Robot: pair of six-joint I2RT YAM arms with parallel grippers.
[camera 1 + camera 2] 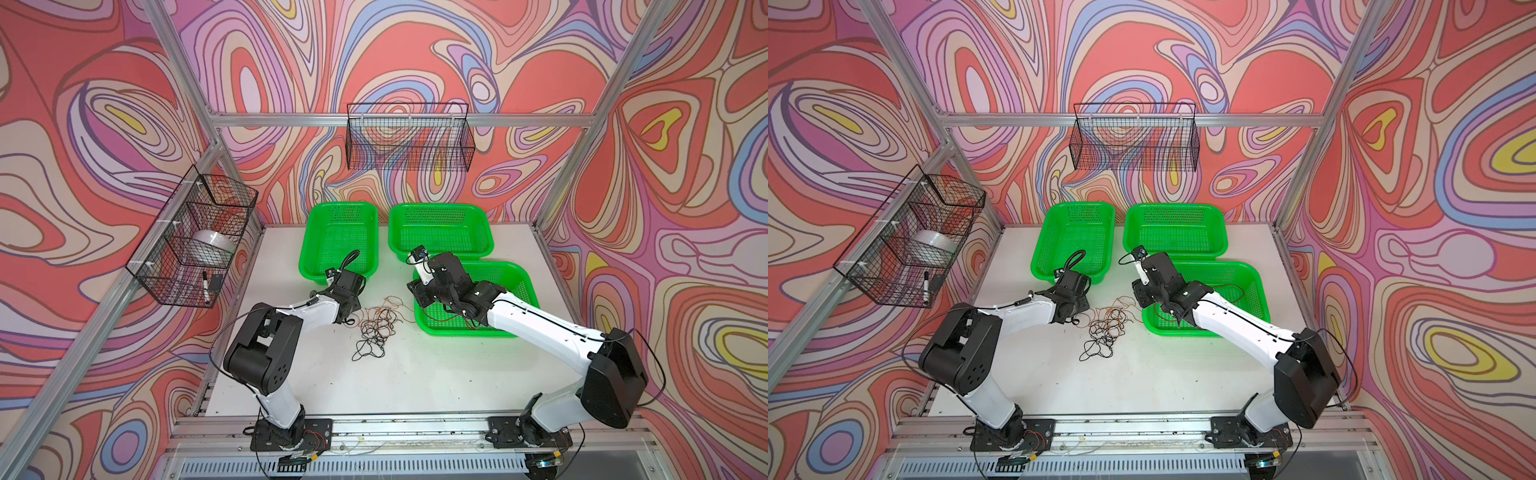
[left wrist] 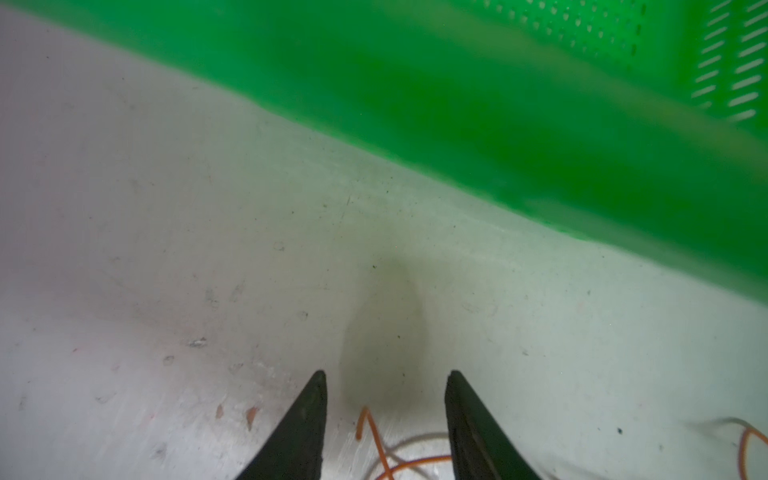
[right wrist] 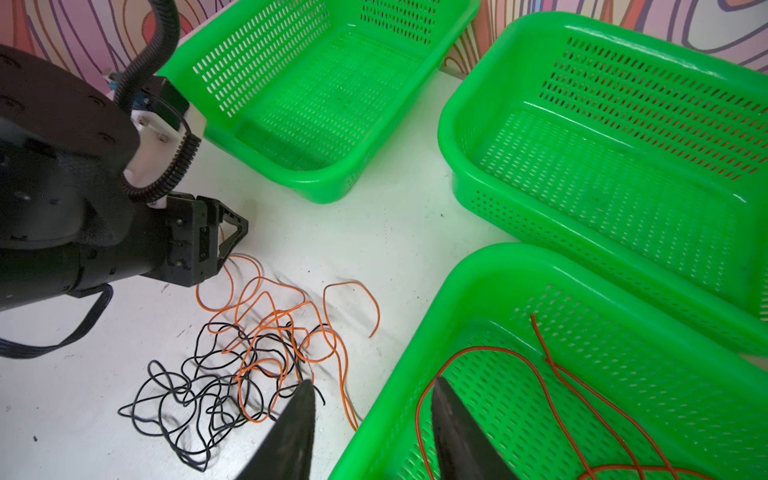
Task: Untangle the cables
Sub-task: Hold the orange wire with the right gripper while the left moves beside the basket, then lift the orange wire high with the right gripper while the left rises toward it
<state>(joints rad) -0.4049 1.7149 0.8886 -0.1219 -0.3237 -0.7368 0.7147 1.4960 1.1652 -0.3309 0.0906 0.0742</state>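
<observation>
— Which arm is nearer the cables (image 1: pixel 376 328)?
— The left gripper (image 2: pixel 386 374). It sits low on the table (image 2: pixel 166 249), jaws parted, with an orange strand (image 2: pixel 370 432) lying between them. The heap runs off toward the right arm.
— And the right gripper (image 3: pixel 374 381)?
— Spread, empty, over the near basket (image 3: pixel 432 332), where a dark red cable (image 3: pixel 540 374) lies.

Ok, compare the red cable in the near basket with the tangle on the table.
The red cable lies inside the green basket; the tangle sits on the white table. The red cable is one colour in loose loops; the tangle mixes orange and black strands, crossing densely. Both are thin, flexible wire.
</observation>
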